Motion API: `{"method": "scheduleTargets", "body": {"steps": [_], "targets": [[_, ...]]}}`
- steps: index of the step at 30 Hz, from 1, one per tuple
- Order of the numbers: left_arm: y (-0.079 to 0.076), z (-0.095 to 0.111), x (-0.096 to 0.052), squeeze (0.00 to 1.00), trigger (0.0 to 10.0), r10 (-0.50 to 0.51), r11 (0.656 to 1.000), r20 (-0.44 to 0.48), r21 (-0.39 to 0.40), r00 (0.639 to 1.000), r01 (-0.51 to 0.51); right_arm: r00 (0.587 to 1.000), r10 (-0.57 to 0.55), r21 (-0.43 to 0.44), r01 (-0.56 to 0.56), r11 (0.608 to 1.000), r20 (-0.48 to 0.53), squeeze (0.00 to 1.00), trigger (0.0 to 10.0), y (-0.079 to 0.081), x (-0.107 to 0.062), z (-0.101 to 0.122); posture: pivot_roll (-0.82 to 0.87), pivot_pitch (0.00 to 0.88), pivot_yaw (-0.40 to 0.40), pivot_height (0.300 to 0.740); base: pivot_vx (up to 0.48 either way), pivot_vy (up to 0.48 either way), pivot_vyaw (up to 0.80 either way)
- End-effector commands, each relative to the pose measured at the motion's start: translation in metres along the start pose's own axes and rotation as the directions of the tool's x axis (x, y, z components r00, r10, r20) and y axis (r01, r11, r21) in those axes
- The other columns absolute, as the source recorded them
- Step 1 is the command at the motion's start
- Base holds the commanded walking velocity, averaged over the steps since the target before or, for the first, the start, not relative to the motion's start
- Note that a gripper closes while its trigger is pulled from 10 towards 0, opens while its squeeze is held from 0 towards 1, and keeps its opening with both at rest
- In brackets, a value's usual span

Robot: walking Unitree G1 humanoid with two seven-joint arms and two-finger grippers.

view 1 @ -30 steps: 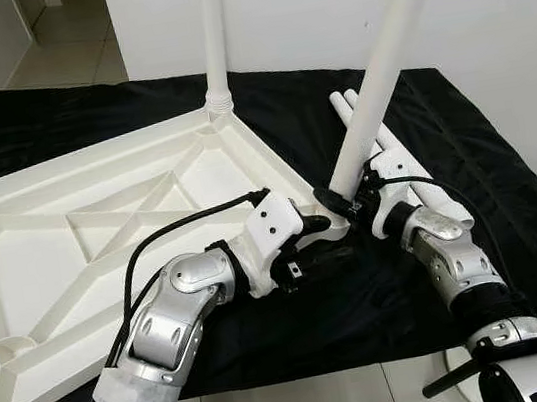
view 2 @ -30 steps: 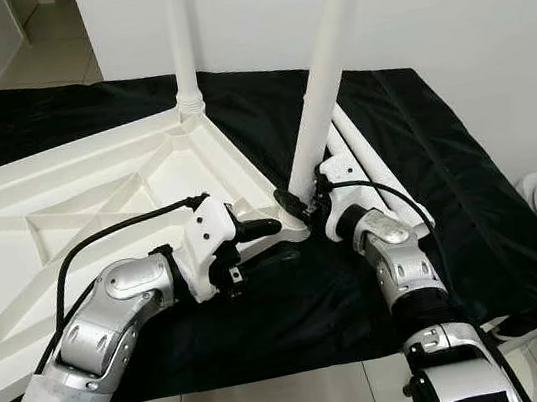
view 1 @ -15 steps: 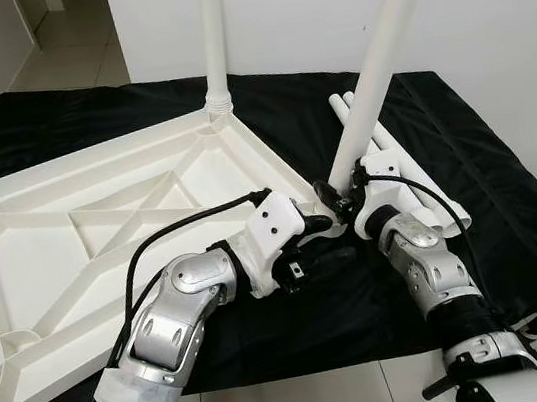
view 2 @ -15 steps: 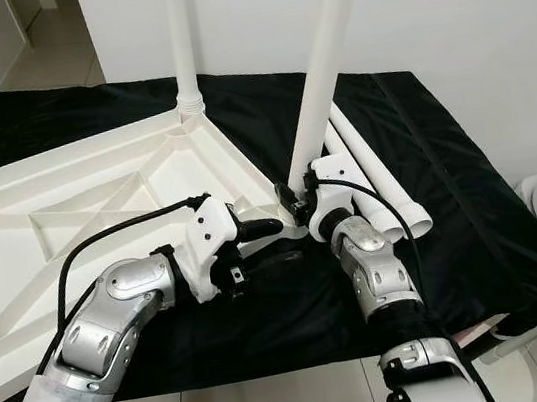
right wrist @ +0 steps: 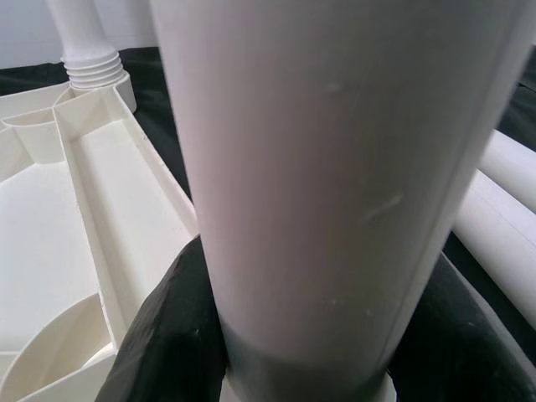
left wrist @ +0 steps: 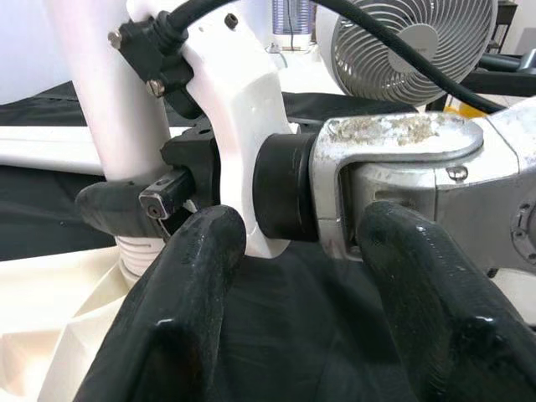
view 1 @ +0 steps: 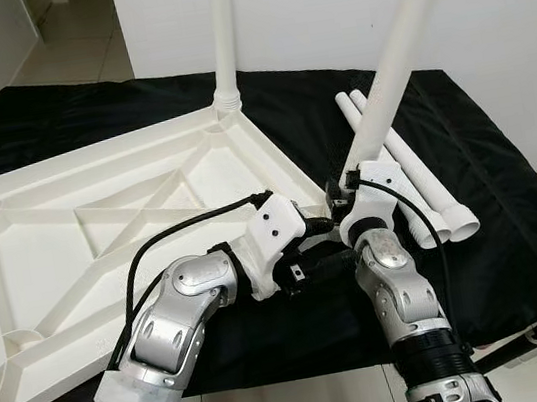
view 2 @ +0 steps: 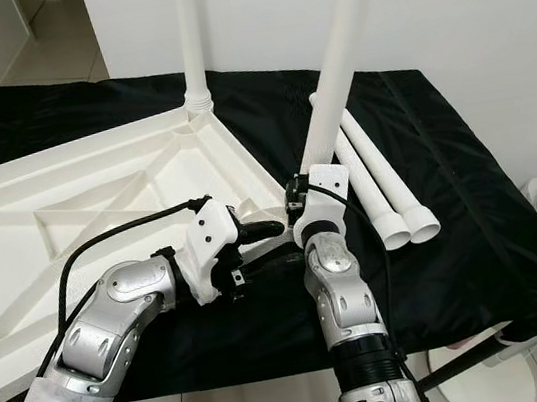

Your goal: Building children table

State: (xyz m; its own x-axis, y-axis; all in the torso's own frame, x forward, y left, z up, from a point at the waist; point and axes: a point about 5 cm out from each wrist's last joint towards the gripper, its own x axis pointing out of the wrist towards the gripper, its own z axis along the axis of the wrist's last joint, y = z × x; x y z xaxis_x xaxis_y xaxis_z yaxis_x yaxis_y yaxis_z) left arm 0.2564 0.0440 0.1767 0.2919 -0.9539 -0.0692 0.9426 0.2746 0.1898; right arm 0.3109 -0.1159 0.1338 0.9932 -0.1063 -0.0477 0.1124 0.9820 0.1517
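The black cloth (view 1: 515,225) covers the worktop, and on it lies the biggest piece, the upturned white plastic tabletop with its ribbed underside (view 1: 81,229). It reaches from the near left corner across to the middle. It looks broad and stiff but, I judge, light for its size, so it could slide on the cloth if pushed sideways. One white plastic tube leg (view 1: 222,36) already stands upright in the far corner socket.

The second long white plastic leg (view 1: 398,50) is the piece in hand. It leans up and away to the right, its lower end at the tabletop's near right corner. My right pincer (view 2: 300,194) grips it close to that lower end, black fingers (right wrist: 167,335) wrapped round the tube on both sides. The tube is smooth, hard and probably hollow. I reckon it is light yet long enough to lever against a low grip, and slippery enough to twist in the pads. Holding low suits guiding the end into its socket.

My left pincer (view 1: 320,239) sits just beside the right wrist, its fingers (left wrist: 180,301) spread and holding nothing.

Two spare white tube legs (view 1: 423,188) lie side by side on the cloth, to the right.
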Motion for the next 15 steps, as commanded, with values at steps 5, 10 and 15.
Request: {"method": "scheduleTargets", "body": {"steps": [5, 10, 15], "targets": [[0.0020, -0.0001, -0.0012, 0.00, 10.0, 0.038, 0.999, -0.005, 0.011, 0.999, -0.038, 0.998, -0.055, 0.050, 0.057, 0.997, -0.032, 0.00, 10.0, -0.0020, -0.0113, -0.0071, 0.07, 0.000, -0.103, 0.740, 0.000, 0.000, 0.00], [0.0025, -0.0008, -0.0014, 0.00, 10.0, 0.042, 0.999, -0.008, 0.010, 0.999, -0.042, 1.000, -0.020, 0.030, 0.020, 0.999, -0.003, 1.00, 10.0, -0.0003, -0.0130, -0.0044, 0.07, 0.000, -0.104, 0.740, 0.000, 0.000, 0.00], [0.0021, -0.0012, -0.0014, 0.00, 10.0, 0.041, 0.999, -0.011, 0.015, 0.999, -0.040, 0.997, 0.065, 0.048, -0.067, 0.997, 0.036, 1.00, 10.0, -0.0026, -0.0162, -0.0008, 0.07, 0.000, -0.101, 0.740, 0.000, 0.000, 0.00]]}}
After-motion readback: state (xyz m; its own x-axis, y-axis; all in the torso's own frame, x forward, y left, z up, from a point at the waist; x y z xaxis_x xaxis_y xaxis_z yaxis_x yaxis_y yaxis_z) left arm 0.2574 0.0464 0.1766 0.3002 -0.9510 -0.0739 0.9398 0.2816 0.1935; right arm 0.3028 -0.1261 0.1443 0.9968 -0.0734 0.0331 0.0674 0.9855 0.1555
